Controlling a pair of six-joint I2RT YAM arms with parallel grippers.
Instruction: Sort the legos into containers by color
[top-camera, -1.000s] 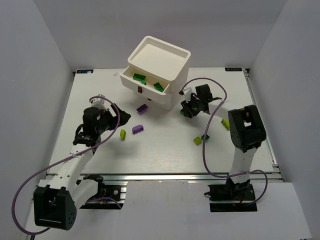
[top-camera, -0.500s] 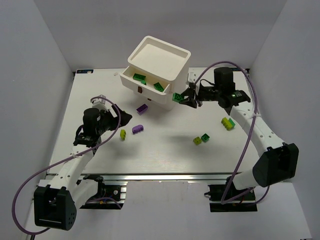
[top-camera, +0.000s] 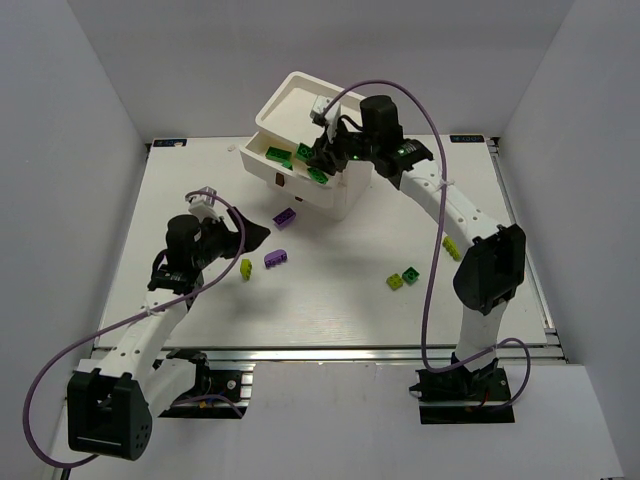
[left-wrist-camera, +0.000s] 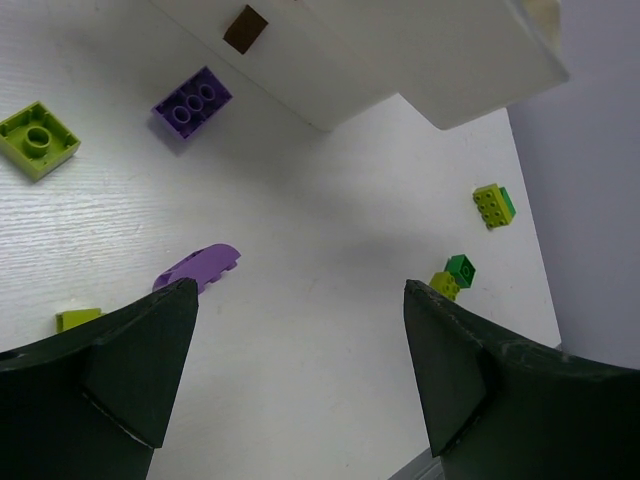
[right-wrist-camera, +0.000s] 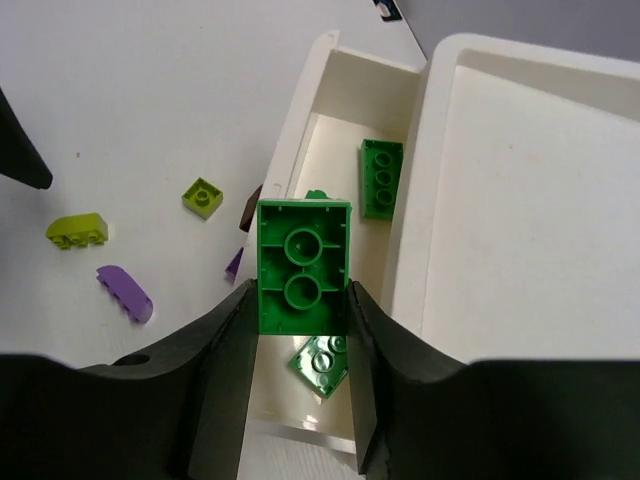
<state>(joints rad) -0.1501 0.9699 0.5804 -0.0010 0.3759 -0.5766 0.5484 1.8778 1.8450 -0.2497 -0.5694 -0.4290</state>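
- Right wrist view: right jaws closed on dark green studded plastic brick (right-wrist-camera: 303, 265), poised over the open top drawer (right-wrist-camera: 298, 150) of the white plastic chest (right-wrist-camera: 520, 180).
- Advise releasing squarely above the drawer floor, clear of its rim.
- Left jaws spread wide, empty, above white counter (left-wrist-camera: 330, 330).

Worktop (top-camera: 330, 310): white, faintly grained, rectangular.
Drawer chest (top-camera: 336, 200): white, stands at rear centre.
Flat purple brick (top-camera: 284, 218): just in front of the chest.
Curved purple brick (top-camera: 275, 259): nearer, left of centre.
Lime brick (top-camera: 246, 268): left of the curved purple one.
Lime square plate (left-wrist-camera: 38, 140): near the flat purple brick.
Lime-and-green pair (top-camera: 403, 279): right of centre, side by side.
Two-tone brick (left-wrist-camera: 494, 205): far right.
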